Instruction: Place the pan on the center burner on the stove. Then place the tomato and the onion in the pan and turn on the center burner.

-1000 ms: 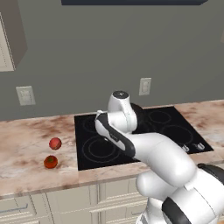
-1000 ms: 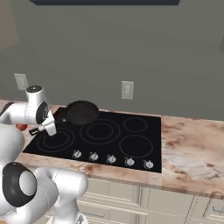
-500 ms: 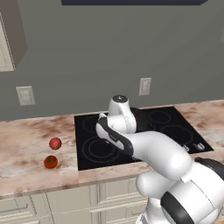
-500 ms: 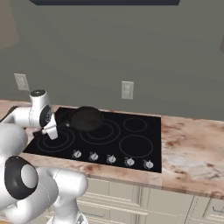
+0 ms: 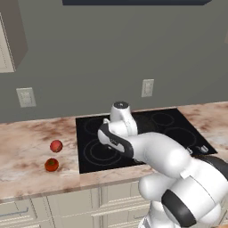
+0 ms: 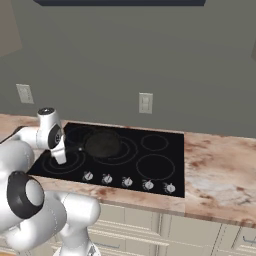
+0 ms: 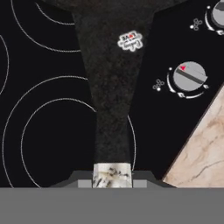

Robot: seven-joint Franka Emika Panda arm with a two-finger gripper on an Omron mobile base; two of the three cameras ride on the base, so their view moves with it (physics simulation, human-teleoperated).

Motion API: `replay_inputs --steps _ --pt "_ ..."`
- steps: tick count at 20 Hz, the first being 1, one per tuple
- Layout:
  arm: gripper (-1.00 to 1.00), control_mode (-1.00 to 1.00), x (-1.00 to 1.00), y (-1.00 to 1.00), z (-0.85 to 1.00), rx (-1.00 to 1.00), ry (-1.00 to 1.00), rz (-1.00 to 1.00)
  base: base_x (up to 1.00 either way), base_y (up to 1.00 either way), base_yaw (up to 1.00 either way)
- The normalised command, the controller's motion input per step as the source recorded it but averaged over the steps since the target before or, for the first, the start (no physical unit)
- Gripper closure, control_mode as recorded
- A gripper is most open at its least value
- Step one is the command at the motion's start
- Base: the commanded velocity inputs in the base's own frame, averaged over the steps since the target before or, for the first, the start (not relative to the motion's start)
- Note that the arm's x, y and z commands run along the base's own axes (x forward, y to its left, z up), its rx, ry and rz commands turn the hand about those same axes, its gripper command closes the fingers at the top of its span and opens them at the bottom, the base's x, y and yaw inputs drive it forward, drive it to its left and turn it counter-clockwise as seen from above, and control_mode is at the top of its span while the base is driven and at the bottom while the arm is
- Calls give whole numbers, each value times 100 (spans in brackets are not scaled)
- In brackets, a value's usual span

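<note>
My gripper (image 7: pixel 113 183), clamped on the small black frying pan's (image 6: pixel 102 145) long handle, has carried it rightward over the black glass stove's (image 6: pixel 165 150) center burner; lowering comes next.

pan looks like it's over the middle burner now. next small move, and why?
Probably lower it a touch and open the gripper. It is shut on the handle of the pan, which sits over the center rings of the stove. Whether the pan touches the glass yet is unclear. The tomato and onion wait on the counter.
</note>
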Motion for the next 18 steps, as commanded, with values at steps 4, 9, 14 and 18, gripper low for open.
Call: replay_inputs --steps 4,9,14,18 --pt "100 -100 2 -10 -19 0 1 -10 0 0 0" --pt "100 -100 13 -6 -9 0 0 -5 0 0 0" --pt "100 -100 23 -1 -3 0 0 -2 0 0 0" --pt "100 -100 22 0 -4 0 0 -1 0 0 0"
